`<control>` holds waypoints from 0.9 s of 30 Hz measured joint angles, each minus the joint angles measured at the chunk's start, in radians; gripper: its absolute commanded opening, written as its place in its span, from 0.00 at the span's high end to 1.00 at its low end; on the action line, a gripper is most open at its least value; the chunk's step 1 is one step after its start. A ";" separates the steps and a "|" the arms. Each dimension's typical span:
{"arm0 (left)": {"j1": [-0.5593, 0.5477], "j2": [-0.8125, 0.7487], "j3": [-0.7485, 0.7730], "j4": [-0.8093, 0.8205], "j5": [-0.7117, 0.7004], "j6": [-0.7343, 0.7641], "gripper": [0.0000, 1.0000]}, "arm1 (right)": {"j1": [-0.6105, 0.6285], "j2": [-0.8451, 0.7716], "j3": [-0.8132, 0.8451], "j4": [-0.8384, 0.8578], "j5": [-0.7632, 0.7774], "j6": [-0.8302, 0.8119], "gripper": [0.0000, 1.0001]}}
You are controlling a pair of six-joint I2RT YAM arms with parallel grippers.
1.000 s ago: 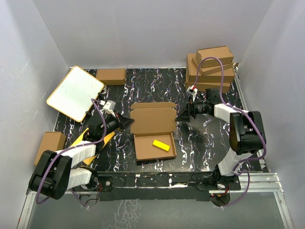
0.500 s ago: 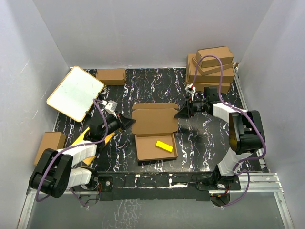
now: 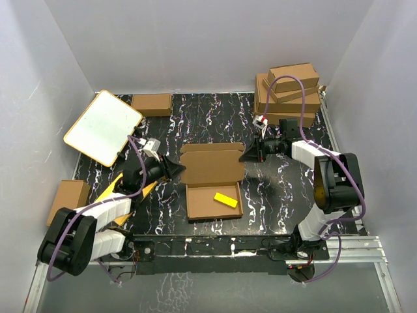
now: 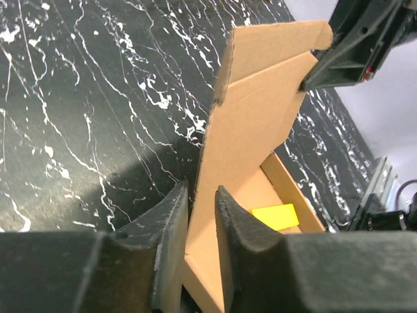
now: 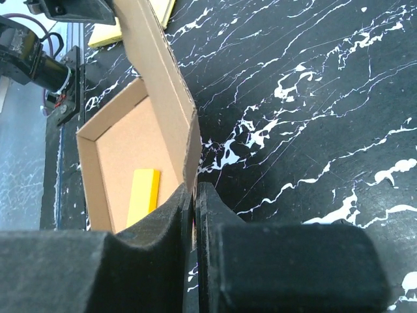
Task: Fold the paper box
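The paper box (image 3: 213, 202) is brown cardboard in mid-table, its tray open and a yellow block (image 3: 225, 199) lying inside. Its lid (image 3: 212, 164) stands tilted up from the tray's far edge. My left gripper (image 3: 177, 168) is at the lid's left edge; in the left wrist view its jaws (image 4: 202, 189) stand slightly apart with the lid (image 4: 260, 111) between them. On the lid's right edge is my right gripper (image 3: 246, 155), which the right wrist view shows (image 5: 195, 186) shut on the lid near its upper corner.
A white board with an orange rim (image 3: 103, 127) leans at the back left. Closed cardboard boxes are stacked at the back right (image 3: 290, 91), one lies at the back (image 3: 152, 103) and one at the left (image 3: 67, 199). A yellow flat card (image 3: 130, 189) lies under my left arm.
My right gripper moved in and closed on the lid's right edge. My left gripper, shut on the left edge before, has loosened. The lid stands a little steeper.
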 measured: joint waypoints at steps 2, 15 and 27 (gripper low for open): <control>0.000 -0.028 0.010 -0.064 -0.018 -0.002 0.60 | 0.000 -0.022 0.000 -0.020 0.010 -0.025 0.91; 0.000 -0.153 0.239 -0.568 -0.147 0.089 0.33 | 0.000 -0.060 0.005 -0.063 0.032 -0.093 0.91; 0.011 0.127 0.456 -0.731 0.014 0.224 0.56 | 0.000 -0.060 0.005 -0.064 0.032 -0.094 0.92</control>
